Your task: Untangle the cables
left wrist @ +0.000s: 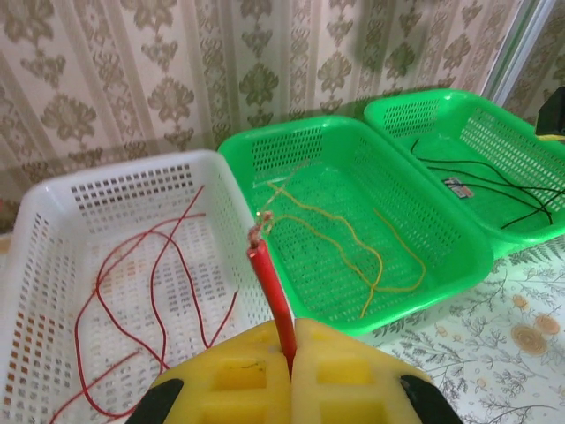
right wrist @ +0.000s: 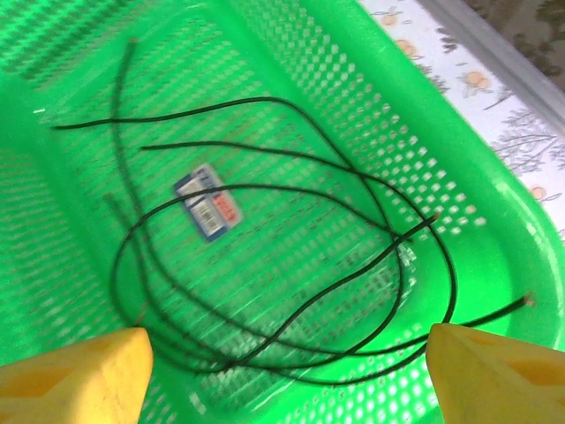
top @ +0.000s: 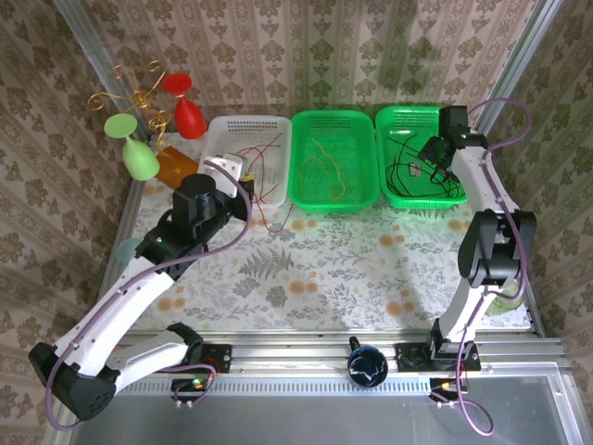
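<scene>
Facing patterned wallpaper (top: pixel 306 56) over floral tablecloth (top: pixel 315 269): left fingers (left wrist: pixel 225 380) pinching red cable (left wrist: pixel 269 283), right fingers (right wrist: pixel 79 371) wide above black cable (right wrist: pixel 212 107).

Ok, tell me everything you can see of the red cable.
The red cable is a thin, glossy, plastic-coated wire. Its end stands nearly upright, pinched in the shut left gripper, frayed bare strands at the tip. The rest lies in loose loops in the white basket, one loop spilling over its near rim.

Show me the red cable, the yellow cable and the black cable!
red cable (left wrist: pixel 269 283), left wrist view, upright thick end.
yellow cable (left wrist: pixel 380 269), left wrist view, middle bend.
black cable (right wrist: pixel 221 105), right wrist view, top arc.
</scene>
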